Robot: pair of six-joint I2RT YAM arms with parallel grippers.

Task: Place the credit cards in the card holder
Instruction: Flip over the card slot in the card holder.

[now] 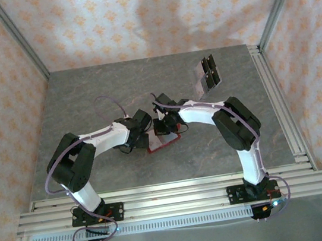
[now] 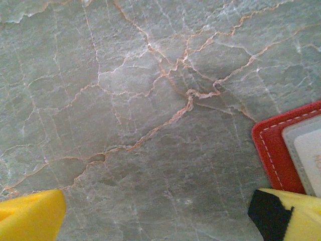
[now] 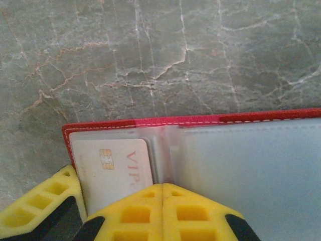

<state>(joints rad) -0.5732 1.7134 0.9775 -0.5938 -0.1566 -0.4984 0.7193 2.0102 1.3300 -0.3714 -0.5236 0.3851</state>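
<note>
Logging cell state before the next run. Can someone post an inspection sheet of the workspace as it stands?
Surface: grey veined marble tabletop, no spills seen.
Job's things: red card holder lies open mid-table; one card with a chip sits in a clear pocket; remaining cards are grouped at the far right of the table.
Clutter: nothing seen.
Grippers: left claw open wide, beside the holder's corner; right claw shut, tips over the holder's lining.
Cables: purplish cables loop along both arms.
Surroundings: patterned walls; aluminium rails at the near edge.
</note>
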